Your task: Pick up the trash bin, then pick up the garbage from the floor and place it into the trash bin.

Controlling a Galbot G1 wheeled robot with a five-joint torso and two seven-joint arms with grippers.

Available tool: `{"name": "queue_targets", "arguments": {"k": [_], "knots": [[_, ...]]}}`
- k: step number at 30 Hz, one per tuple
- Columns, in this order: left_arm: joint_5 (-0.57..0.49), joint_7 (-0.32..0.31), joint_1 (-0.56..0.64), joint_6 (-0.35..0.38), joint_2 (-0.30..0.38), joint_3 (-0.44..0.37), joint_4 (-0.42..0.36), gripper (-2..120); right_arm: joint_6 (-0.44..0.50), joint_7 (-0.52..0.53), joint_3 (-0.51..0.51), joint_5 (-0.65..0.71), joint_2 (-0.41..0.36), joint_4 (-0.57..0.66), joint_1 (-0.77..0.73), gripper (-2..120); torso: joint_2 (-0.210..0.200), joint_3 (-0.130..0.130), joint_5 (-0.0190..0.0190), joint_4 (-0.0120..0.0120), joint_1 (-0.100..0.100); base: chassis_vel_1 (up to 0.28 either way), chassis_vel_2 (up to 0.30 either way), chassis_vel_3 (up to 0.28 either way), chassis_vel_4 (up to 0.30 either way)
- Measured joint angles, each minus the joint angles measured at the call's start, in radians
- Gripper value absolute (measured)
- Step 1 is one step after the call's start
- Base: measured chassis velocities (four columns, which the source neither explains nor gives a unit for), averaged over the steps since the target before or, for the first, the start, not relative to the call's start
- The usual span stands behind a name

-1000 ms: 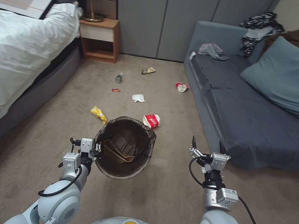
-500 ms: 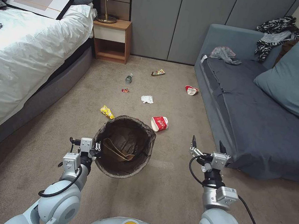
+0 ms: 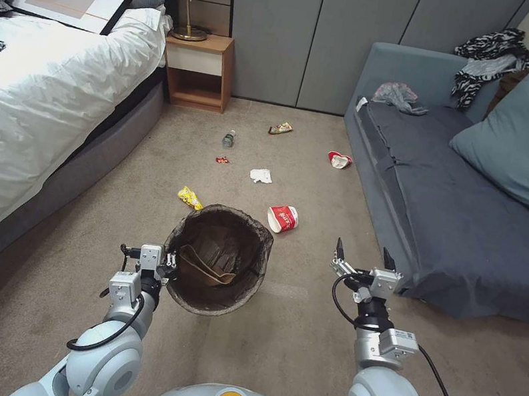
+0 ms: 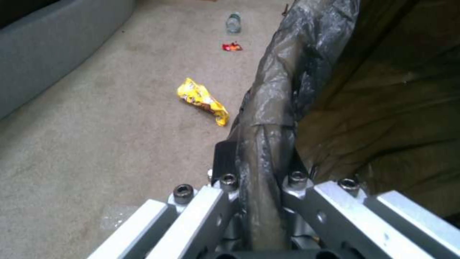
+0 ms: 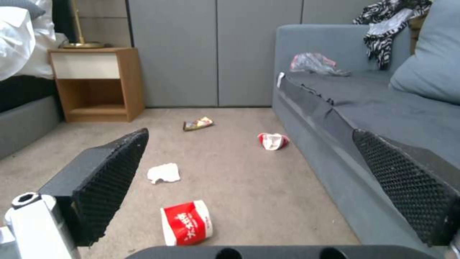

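White script on red cup [image 5: 187, 223], unreadable; no other text legible.

Barely shifted since half a second ago: trash bin [image 3: 217, 261], left gripper [image 3: 166, 267] and right gripper [image 3: 362, 255], all slightly lower-left in the head view.

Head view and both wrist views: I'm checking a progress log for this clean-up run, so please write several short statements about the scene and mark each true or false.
1. The left gripper is clamped on the rim of the round trash bin with the dark bag liner. True.
2. The right gripper holds the red-and-white paper cup. False: it is open and empty; the cup lies on the carpet.
3. The yellow snack wrapper lies inside the bin. False: it lies on the carpet beside the bin.
4. A crumpled white tissue lies on the floor. True.
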Motion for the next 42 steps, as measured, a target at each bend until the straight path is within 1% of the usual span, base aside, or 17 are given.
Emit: {"name": "queue_targets", "arguments": {"k": [7,11,42], "knots": [[0.001,-0.001,0.009,-0.001,0.0,-0.005,-0.006,0,0.0,-0.002,0.002,-0.004,0.0,0.0,-0.004,100,0.0,0.0,0.0,0.0002,0.0,0.0,0.0,0.0,0.0],[0.001,-0.001,0.013,-0.002,0.0,-0.007,-0.009,0,0.0,-0.002,0.002,-0.006,0.003,0.003,-0.007,100,0.0,0.0,0.0,0.0002,0.0,-0.097,0.09,0.083,-0.072],[0.006,0.002,0.016,-0.005,-0.005,-0.015,-0.012,0,-0.005,0.0,0.0,-0.007,0.004,0.008,-0.001,100,0.0,0.0,0.0002,0.0,0.0,-0.125,0.124,0.129,-0.127]]}}
